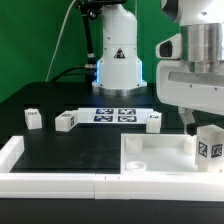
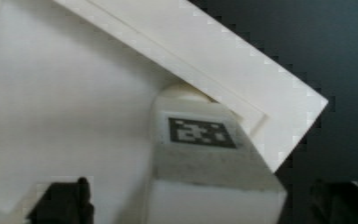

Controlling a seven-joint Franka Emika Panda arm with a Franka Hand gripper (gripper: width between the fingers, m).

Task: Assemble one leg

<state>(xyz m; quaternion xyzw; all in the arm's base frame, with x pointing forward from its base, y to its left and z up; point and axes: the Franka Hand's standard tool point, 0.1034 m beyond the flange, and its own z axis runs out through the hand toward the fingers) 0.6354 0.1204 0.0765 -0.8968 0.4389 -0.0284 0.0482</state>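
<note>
At the desk's near corner on the exterior view's right, the leg point(image 1: 207, 147) stands upright on the corner of the flat white panel point(image 1: 150, 155), tag facing out, apparently set over a socket for seating. The hand point(image 1: 196, 128) hangs right over it; in the wrist view its fingers point(image 2: 59, 203) flank the leg point(image 2: 208, 150), spread or pinching I cannot tell. Three spare legs point(image 1: 66, 122) wait mid-desk beside the marker board point(image 1: 113, 114), clear of the work. A white rail point(image 1: 50, 183) borders the near edge.
</note>
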